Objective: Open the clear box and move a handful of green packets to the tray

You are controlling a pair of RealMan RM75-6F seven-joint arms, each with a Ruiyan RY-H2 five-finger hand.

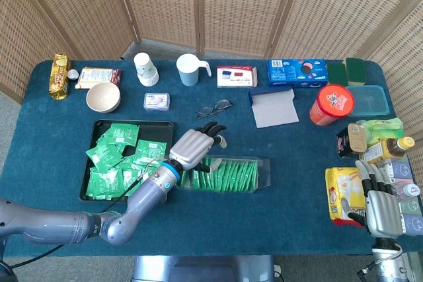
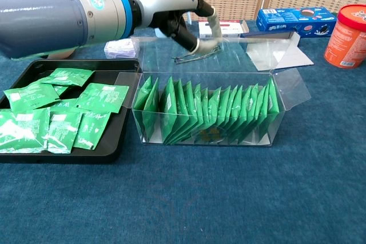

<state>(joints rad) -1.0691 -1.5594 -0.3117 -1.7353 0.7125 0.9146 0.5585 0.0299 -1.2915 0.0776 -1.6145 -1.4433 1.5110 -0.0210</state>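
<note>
At the left of my head view sits the black tray (image 1: 94,125), with loose green packets (image 1: 122,161) scattered over it; the chest view shows them lying flat at its left edge. Just right of the tray, at frame centre, is the clear box (image 1: 228,175), lid flap swung open, a row of packets standing on edge inside. My left hand (image 1: 193,148) hovers above the box's left end, fingers curled loosely and apart, grasping nothing. Only the chest view tells me that: there the left hand (image 2: 180,12) hangs in the upper middle, clear of the packets, which the head view cannot settle. The glasses (image 1: 213,107) lie on the tabletop (image 1: 277,203) just behind the box. Far to the lower right, seen only from the head camera, my right hand (image 1: 381,204) rests released beside a yellow packet (image 1: 342,195).
</note>
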